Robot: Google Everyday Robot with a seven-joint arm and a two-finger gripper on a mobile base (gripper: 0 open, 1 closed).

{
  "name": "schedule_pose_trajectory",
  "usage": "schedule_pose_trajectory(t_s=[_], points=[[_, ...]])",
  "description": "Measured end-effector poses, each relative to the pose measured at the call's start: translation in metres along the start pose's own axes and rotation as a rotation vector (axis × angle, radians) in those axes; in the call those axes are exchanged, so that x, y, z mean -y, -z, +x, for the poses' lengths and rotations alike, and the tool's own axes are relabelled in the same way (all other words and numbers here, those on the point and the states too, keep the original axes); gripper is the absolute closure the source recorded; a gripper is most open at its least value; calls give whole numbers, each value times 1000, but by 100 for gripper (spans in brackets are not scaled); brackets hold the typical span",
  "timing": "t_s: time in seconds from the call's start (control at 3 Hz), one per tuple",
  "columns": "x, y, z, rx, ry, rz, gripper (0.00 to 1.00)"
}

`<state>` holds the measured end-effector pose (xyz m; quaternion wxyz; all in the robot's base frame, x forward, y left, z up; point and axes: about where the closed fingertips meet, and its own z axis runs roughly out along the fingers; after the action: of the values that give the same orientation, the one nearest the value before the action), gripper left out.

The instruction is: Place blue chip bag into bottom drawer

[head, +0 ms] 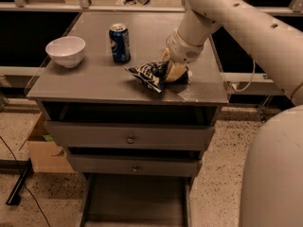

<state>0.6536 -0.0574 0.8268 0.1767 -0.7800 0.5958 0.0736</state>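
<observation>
Gripper (174, 73) at crumpled navy blue chip bag (148, 74), white lettering

The chip bag (147, 74) is crinkled foil, dark navy and shiny. It is creased where the gripper (174, 73), of smooth cream plastic, pinches its right end just above the cabinet top (94, 82). That top is matt grey with a dull sheen near its front right corner. The soda can (120, 42) is glossy metal. The bowl (66, 51) is smooth, white and glazed-looking. The bottom drawer (137, 197) is flat matt grey. The box (42, 152) is plain cardboard, and the floor (222, 174) is speckled stone.
</observation>
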Motion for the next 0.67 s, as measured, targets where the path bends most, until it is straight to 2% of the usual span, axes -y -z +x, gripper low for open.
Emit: schedule_pose_trajectory(t_s=[0.33, 0.67], points=[[0, 0, 0, 0, 0, 0, 100], [0, 10, 2, -1, -40, 13, 100]])
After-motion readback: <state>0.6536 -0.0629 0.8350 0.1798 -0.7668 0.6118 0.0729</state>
